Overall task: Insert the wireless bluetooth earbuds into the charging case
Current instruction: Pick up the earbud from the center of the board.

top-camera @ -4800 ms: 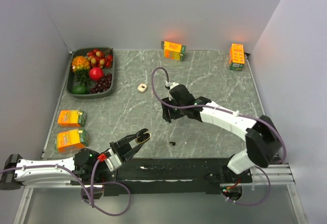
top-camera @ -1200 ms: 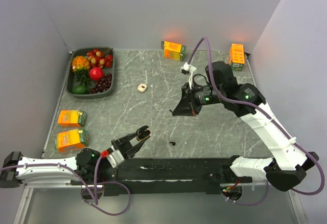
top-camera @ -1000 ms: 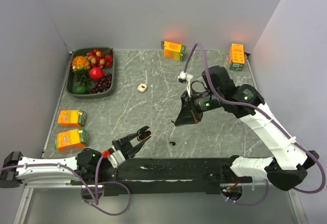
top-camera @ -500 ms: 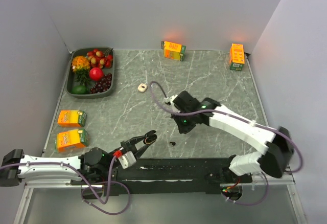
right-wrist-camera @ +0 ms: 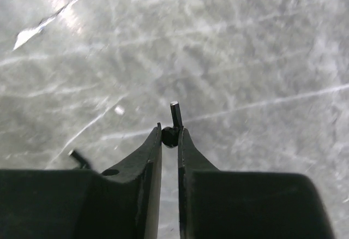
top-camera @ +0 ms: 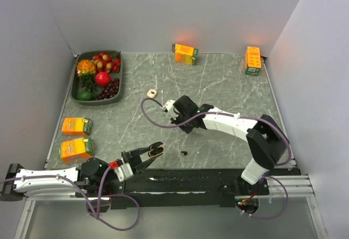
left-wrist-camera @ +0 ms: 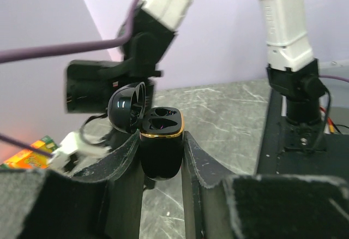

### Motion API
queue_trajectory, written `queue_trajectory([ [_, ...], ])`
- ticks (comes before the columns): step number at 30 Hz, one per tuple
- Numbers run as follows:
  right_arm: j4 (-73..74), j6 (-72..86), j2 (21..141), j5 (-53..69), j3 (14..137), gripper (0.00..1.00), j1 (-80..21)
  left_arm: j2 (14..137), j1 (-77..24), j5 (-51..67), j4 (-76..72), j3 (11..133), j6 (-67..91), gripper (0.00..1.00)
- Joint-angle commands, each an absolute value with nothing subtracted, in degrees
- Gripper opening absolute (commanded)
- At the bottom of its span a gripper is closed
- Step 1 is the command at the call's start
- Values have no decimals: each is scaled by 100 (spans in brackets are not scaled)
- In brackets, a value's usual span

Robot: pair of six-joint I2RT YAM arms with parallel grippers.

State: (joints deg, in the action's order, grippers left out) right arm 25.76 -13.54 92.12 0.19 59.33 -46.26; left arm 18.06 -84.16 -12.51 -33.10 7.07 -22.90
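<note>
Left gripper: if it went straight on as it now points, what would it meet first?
Probably the right arm's black wrist, seen directly beyond the open glossy black charging case it holds; depth and height are unclear.

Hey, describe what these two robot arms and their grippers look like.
The left arm and right arm have white links with black joints, each trailing a purple cable. The left gripper and right gripper have black tapering fingers.

The grey marbled table (top-camera: 229, 86) bears a dark tray (top-camera: 96, 102) of fruit in its far left corner. An orange juice carton (top-camera: 76, 125) and a second carton (top-camera: 76, 149) lie near each other at the left edge. A third carton (top-camera: 185, 53) lies at the far middle and a fourth carton (top-camera: 252, 60) stands at the far right. A small whitish piece (top-camera: 152, 93) lies near the tray, and a small black piece (top-camera: 185, 153) lies near the front edge.
</note>
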Motion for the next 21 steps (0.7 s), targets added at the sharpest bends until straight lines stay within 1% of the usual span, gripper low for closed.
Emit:
queue_trajectory([
  [1,2268,-1522,9554,70,6468,26,-4334,1775,-8508,-914,-3287,949,-2145,1],
  [3,2084,-1433,9466,9,6242,35,-4324,1767,-8543,-932,-3278,958,-2144,1],
  [6,1802,-1196,9220,-307,6013,56,-4315,1714,-8578,-940,-3287,958,-2118,1],
  [7,1723,-1117,9098,-429,5977,79,-4324,1688,-8578,-940,-3287,949,-2118,1],
  [8,1697,-1064,9053,-526,5942,99,-4324,1670,-8587,-940,-3287,949,-2109,1],
  [12,1722,-739,8755,-1018,5906,100,-4307,1652,-8596,-1046,-3234,984,-2101,1],
  [14,1984,-20,8614,-1343,5985,99,-4184,1635,-8604,-1168,-3208,1002,-2109,1],
  [15,2012,670,8544,-1258,5994,100,-3975,1635,-8613,-1204,-3225,1002,-2109,1],
  [16,2013,1060,8352,-1196,5959,95,-3860,1635,-8605,-1248,-3243,993,-2109,1],
  [17,1908,1455,8245,-934,5898,87,-3728,1643,-8613,-1274,-3287,976,-2118,1],
  [18,1820,2207,8122,-732,5706,74,-3579,1652,-8605,-1309,-3348,967,-2118,1],
  [19,1715,2632,7886,-555,5582,57,-3220,1687,-8613,-1327,-3392,958,-2127,1],
  [20,1592,2959,7788,-267,5451,58,-3043,1705,-8605,-1353,-3410,967,-2110,1],
  [21,1130,3301,7700,598,5188,67,-2867,1731,-8604,-1362,-3384,984,-2083,1],
])
